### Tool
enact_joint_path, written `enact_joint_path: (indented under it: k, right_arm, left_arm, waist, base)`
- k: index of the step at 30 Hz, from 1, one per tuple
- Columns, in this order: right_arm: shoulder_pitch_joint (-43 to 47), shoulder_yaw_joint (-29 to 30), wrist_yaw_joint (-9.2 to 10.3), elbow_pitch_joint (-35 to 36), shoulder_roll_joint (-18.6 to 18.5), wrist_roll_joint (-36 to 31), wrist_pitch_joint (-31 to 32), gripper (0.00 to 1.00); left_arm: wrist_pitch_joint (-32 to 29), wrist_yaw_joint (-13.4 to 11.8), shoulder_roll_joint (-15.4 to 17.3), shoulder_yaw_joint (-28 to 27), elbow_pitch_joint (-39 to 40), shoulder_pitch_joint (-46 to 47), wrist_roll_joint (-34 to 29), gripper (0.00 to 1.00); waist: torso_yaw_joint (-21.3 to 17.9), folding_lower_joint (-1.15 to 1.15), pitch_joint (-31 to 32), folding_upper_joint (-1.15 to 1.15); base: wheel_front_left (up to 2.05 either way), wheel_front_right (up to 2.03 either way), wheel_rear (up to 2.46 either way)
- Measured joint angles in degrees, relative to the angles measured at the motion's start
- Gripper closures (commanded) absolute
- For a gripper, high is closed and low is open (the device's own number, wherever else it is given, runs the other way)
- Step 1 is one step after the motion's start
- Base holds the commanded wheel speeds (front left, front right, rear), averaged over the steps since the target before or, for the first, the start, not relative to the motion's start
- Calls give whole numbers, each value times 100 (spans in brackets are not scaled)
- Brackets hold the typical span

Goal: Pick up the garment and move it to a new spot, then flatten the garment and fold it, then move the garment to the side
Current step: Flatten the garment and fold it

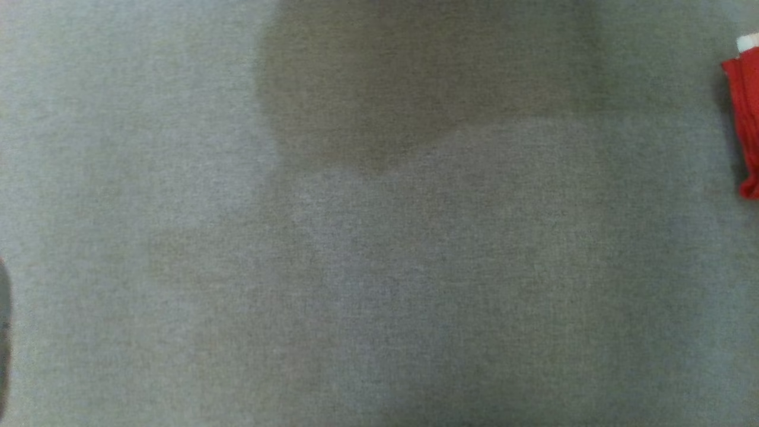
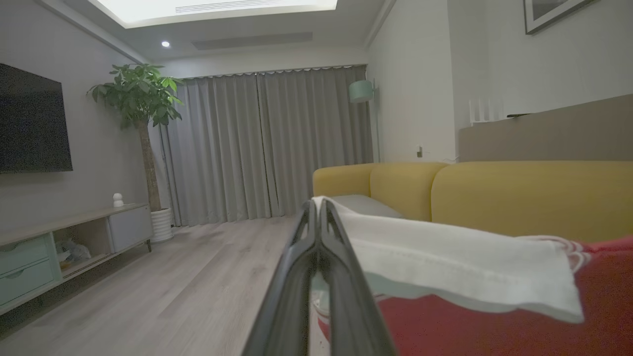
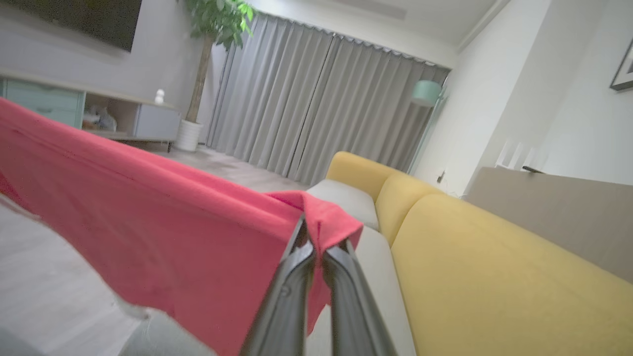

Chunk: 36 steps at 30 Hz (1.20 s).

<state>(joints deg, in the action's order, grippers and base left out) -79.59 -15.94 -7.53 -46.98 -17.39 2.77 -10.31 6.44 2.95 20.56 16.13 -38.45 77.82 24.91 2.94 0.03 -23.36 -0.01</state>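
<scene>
Closest in the left wrist view, the left gripper (image 2: 319, 203) has its two dark fingers pressed together, pinching a white edge of the garment (image 2: 494, 316). The rest of the cloth is red and spreads to the right of that view. In the right wrist view, the right gripper (image 3: 319, 236) is likewise closed, clamping a folded red corner of the garment (image 3: 148, 222), which stretches away to that view's left.

From the head camera, a strip of another red garment (image 1: 747, 118) shows at the right edge over a grey cushion (image 1: 379, 267).

Beyond are a yellow sofa (image 2: 519, 198), pale wood floor (image 2: 188, 277), a low cabinet (image 2: 74, 237), a potted plant (image 2: 138, 94) and grey curtains (image 2: 262, 143).
</scene>
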Motion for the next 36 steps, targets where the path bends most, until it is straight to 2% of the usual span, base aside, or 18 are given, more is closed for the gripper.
enact_joint_path:
  k: [4, 7, 9, 14, 17, 22, 29, 36]
  right_arm:
    - [342, -16, 0, -615, 131, -133, -189, 100]
    - [564, -153, 0, -1123, 183, -122, -234, 100]
    - [905, -302, 0, -1438, 247, -29, -231, 100]
    - [1697, -896, 0, -1962, 211, 294, -89, 100]
    - [2045, -1396, 0, -2009, 207, 583, -25, 100]
    - [2680, -2140, 0, -1720, 5, 1372, 166, 100]
    - [3562, -3250, 0, -702, -556, 2591, 684, 100]
    - [3884, -3917, 0, 91, -1009, 3362, 1098, 100]
  left_arm:
    - [334, 118, -98, 245, -417, -366, -87, 100]
    - [544, 212, -120, 448, -660, -616, -202, 100]
    - [658, 207, -121, 771, -770, -990, -532, 100]
    - [783, 199, -137, 1039, -889, -2136, -699, 100]
    - [786, 253, -141, 1137, -839, -2649, -665, 100]
    - [730, 415, 46, 1394, -643, -3479, -511, 100]
    - [177, 459, 544, 2106, 100, -4489, -545, 100]
    - [-442, 438, 1035, 2179, 1027, -5288, -240, 100]
  waist:
    - [48, -6, 68, 1]
    - [65, -1, 43, 0]
    - [72, -1, 134, 0]
    - [103, -3, 428, 0]
    - [119, -4, 655, 0]
    - [120, -4, 1128, 1]
    - [119, -5, 1816, 1]
    - [77, -4, 2282, 1]
  base:
    - [0, 0, 0]
    - [0, 0, 0]
    - [0, 0, 0]
    - [0, 0, 0]
    - [0, 0, 0]
    - [0, 0, 0]
    - [0, 0, 0]
    - [0, 0, 0]
